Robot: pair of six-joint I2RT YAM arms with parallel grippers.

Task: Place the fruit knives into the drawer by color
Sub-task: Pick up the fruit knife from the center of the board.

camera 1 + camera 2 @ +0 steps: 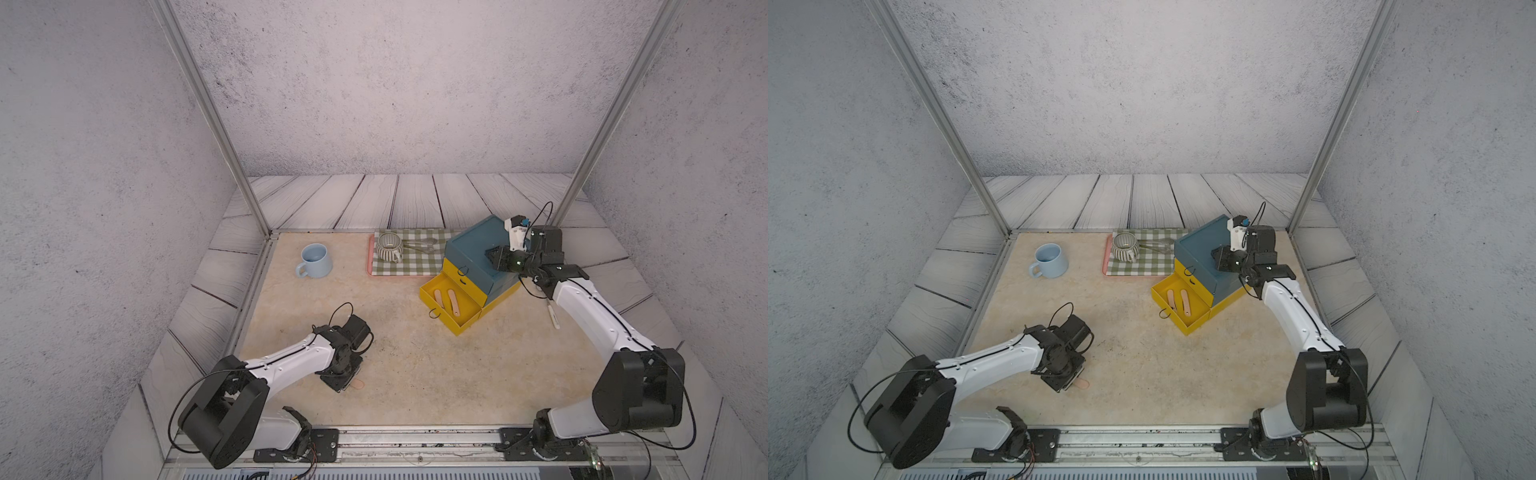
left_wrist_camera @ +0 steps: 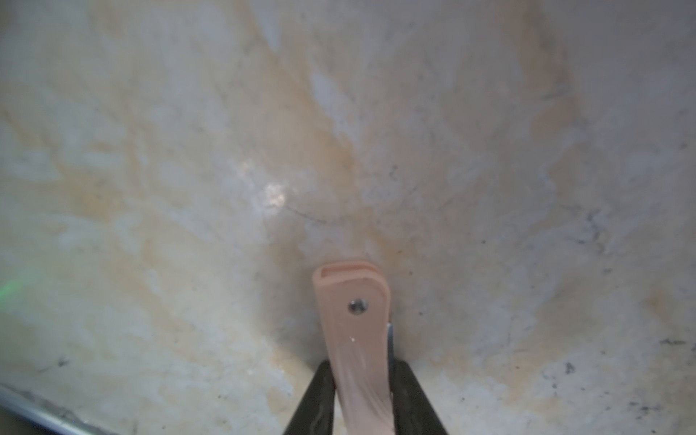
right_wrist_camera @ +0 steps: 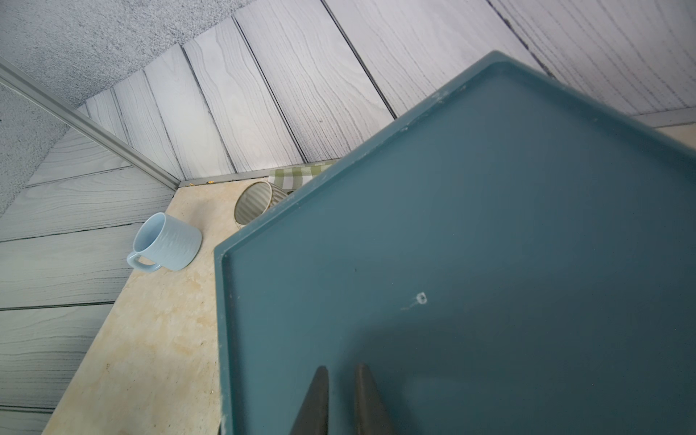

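Observation:
My left gripper (image 2: pixel 361 367) points down at the marble table near its front left and is shut on a salmon pink fruit knife (image 2: pixel 352 320). The knife's rounded end with the rivet sticks out past the black fingers, and its tip (image 1: pixel 358 384) shows under the wrist in both top views. The dark teal drawer (image 1: pixel 473 245) stands at the back right with its lowest yellow tray (image 1: pixel 467 326) pulled out. Two pink fruit knives (image 1: pixel 438 298) (image 1: pixel 454 302) lie inside it. My right gripper (image 3: pixel 341 371) rests over the chest's teal top (image 3: pixel 489 226), its jaws a narrow gap apart and empty.
A light blue mug (image 1: pixel 315 259) stands at the back left. A striped cup (image 1: pixel 389 247) and metal cutlery (image 1: pixel 419 245) lie on the green checkered cloth of a pink tray (image 1: pixel 415 266) beside the chest. A thin white stick (image 1: pixel 552 316) lies near the right arm.

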